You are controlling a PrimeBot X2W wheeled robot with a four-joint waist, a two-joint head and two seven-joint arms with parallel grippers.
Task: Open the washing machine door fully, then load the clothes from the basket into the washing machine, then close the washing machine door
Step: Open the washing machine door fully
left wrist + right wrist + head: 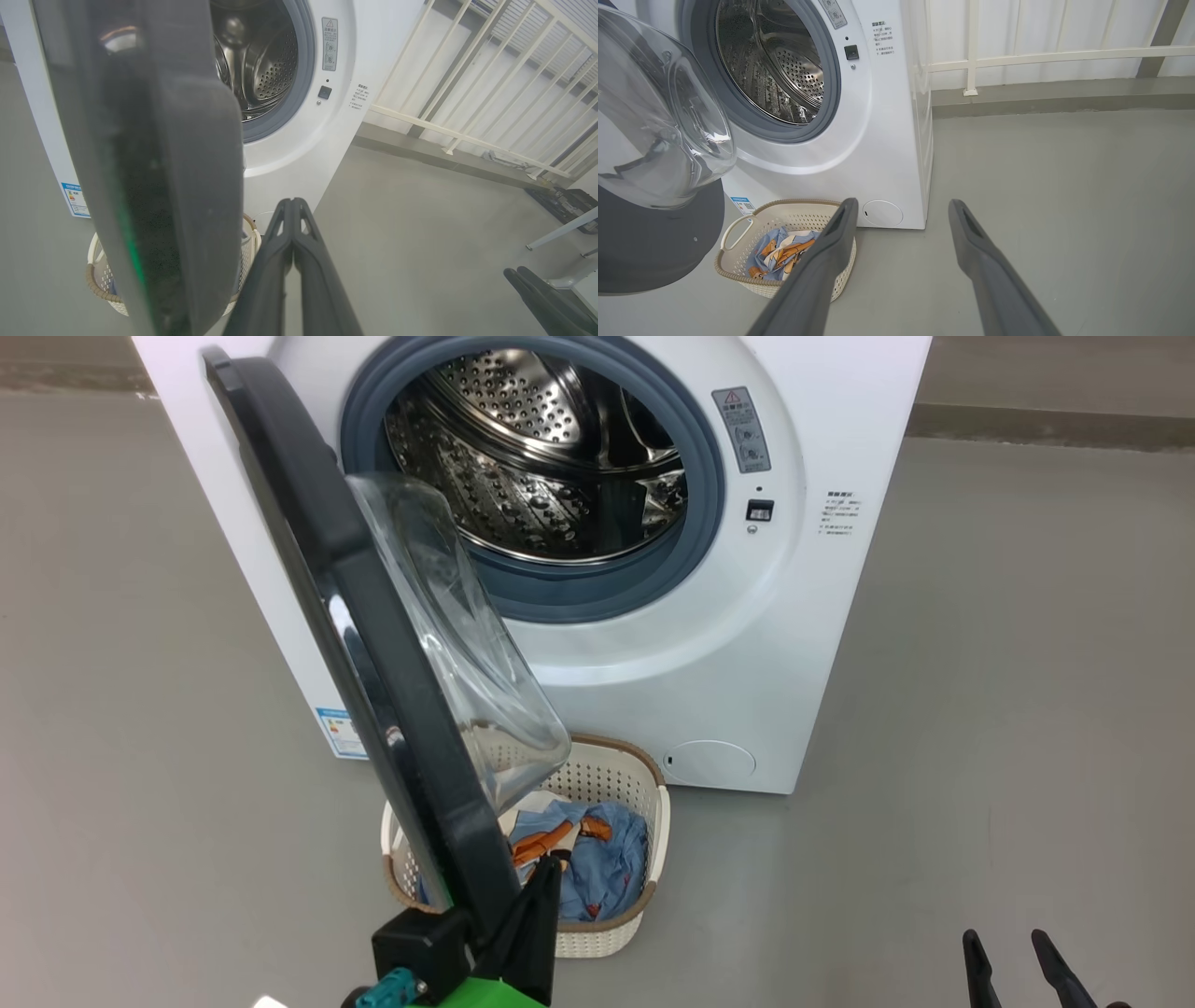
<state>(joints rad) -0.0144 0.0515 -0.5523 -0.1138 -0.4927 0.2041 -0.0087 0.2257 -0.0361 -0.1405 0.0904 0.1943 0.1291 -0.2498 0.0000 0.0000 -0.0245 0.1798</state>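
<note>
The big white front-loading washing machine (728, 644) stands far on the grey floor (980, 709). Its round black-rimmed glass-bowl door (355, 616) swings out from its left side toward the near left. Just before the machine, under the door's lower edge, sits the small cream perforated plastic basket (611, 775), with the light blue bear-print clothes (607, 868) in it.

Head camera looking down on the washing machine (747, 644), wrist cameras lower, close, all facing it

Left jaws pressed together, right jaws spread wide apart.
</note>
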